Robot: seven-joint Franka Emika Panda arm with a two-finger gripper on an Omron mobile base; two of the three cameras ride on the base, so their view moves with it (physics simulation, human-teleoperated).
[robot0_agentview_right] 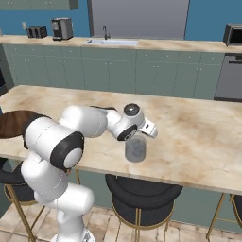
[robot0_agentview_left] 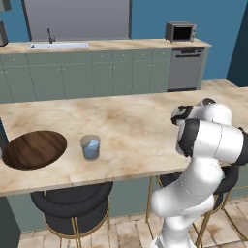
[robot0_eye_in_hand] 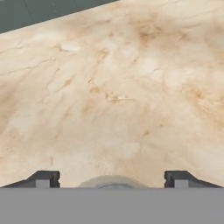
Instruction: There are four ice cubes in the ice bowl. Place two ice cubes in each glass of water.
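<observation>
My gripper (robot0_eye_in_hand: 113, 180) is open, its two dark fingertips (robot0_eye_in_hand: 47, 179) standing wide apart. Between them, at the bottom of the hand view, shows the rim of one glass of water (robot0_eye_in_hand: 113, 182). From the right base view that glass (robot0_agentview_right: 135, 149) stands near the counter's front edge, directly under the white hand (robot0_agentview_right: 147, 128). The other glass (robot0_agentview_left: 90, 147) stands further left, beside the ice bowl (robot0_agentview_left: 34, 149), a wide dark wooden dish, also seen partly behind my arm (robot0_agentview_right: 10, 124). I cannot make out any ice cubes; the bowl's inside looks bare.
The marble counter (robot0_agentview_left: 135, 121) stretches wide behind the glasses. Black round stools (robot0_agentview_left: 72, 203) stand under its front edge. On the back wall are a sink (robot0_agentview_left: 58, 45), a microwave (robot0_agentview_left: 180, 32) and a dishwasher (robot0_agentview_left: 185, 68).
</observation>
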